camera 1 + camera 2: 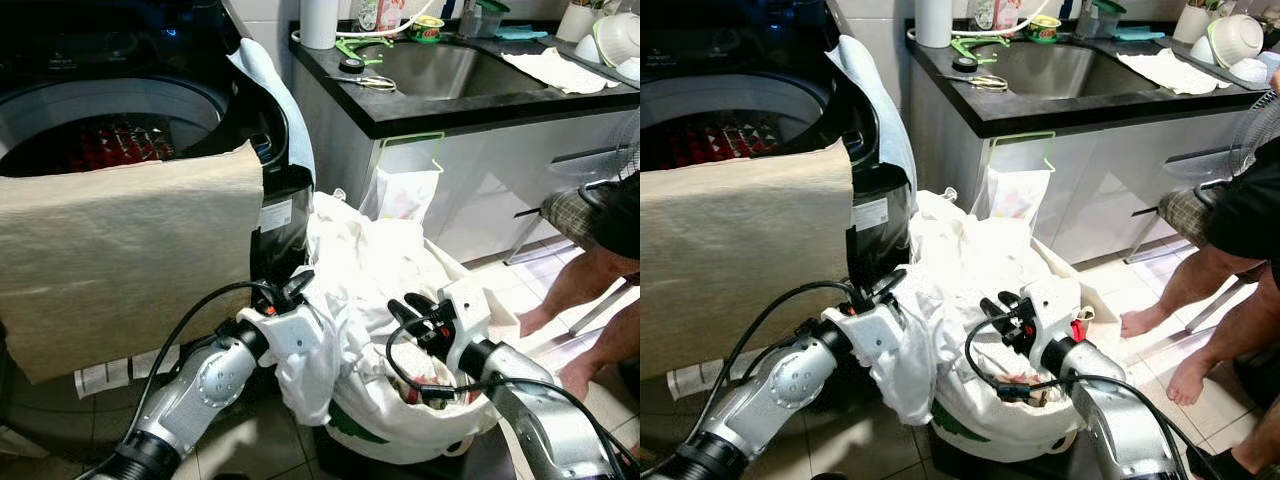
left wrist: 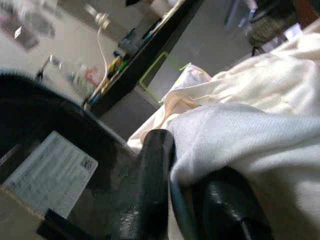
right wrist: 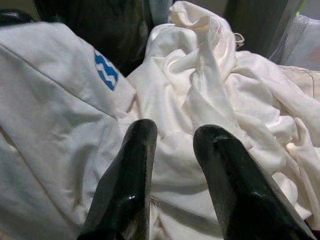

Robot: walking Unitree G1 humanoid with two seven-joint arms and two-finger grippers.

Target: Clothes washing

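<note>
Nearest, at 7 o'clock: my left hand (image 1: 293, 287) is clenched on a white shirt (image 1: 320, 345). In the wrist view cloth is pinched between the two black fingers (image 2: 150, 180), and the shirt hangs off the hand over the basket edge. I judge this is the grip for lifting it across to the washer.

At 5 o'clock: my right hand (image 1: 412, 312) is released, fingers (image 3: 132, 170) spread with a clear gap, poised just above the heap of white clothes (image 3: 210, 95). It holds nothing; probably placed there to steady the pile or take the next piece.

Centre: the laundry basket (image 1: 400, 440) sits on the floor, piled high with whites and touching the washer's front, so the carry is short.

At 10 o'clock: the washer (image 1: 130, 110) stands lid up, red clothing already in the drum. A beige cloth (image 1: 120, 250) drapes over its front rim.

At 3 o'clock: a person's bare legs (image 1: 590, 300), close beside the basket.

Far, at 1 o'clock: the kitchen counter (image 1: 400, 112) with its sink.
</note>
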